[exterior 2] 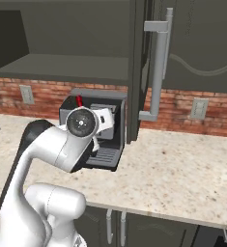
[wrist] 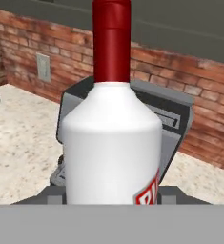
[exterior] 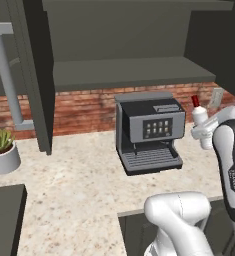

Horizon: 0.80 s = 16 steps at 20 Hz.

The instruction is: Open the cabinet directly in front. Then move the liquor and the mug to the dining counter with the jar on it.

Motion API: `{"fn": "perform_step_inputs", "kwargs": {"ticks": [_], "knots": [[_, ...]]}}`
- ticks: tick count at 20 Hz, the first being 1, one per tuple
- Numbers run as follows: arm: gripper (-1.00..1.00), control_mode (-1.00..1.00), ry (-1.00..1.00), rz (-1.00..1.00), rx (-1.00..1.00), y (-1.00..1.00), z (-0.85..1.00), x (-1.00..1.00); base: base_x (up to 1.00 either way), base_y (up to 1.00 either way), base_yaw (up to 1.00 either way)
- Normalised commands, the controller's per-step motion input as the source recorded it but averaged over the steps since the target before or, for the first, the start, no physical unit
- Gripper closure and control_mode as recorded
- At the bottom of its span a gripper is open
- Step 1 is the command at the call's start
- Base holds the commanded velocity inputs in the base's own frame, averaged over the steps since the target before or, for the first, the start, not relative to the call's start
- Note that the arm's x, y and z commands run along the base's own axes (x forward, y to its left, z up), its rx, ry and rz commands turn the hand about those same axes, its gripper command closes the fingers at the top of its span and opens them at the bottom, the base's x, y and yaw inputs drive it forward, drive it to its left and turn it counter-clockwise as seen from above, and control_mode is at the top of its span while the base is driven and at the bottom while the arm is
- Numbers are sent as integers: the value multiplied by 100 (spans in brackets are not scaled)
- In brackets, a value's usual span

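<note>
Left base view: one smooth white liquor (exterior: 201,119) bottle, red cap up, long axis vertical, clamped in the gripper (exterior: 203,131) beside one boxy grey coffee machine (exterior: 148,131) on the speckled beige worktop (exterior: 74,190); right base view: open dark cabinet (exterior 2: 86,43) above; hand view: the bottle's rounded shoulder.

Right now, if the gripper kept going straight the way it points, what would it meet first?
Apart from the liquor already held between its jaws, probably the coffee machine directly behind the bottle, with the brick wall beyond; depth is hard to judge.
</note>
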Motion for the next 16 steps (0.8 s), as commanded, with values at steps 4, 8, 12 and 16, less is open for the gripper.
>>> {"fn": "perform_step_inputs", "kwargs": {"ticks": [4,8,12,16], "knots": [[100,-100,0,1,-11,39,-28,-46,0,0,0],[100,-100,-3,-26,0,33,-20,-39,0,0,0],[100,-100,-1,-34,0,20,-11,-16,0,0,0],[100,-100,-8,-22,0,0,0,-1,0,0,0]]}}
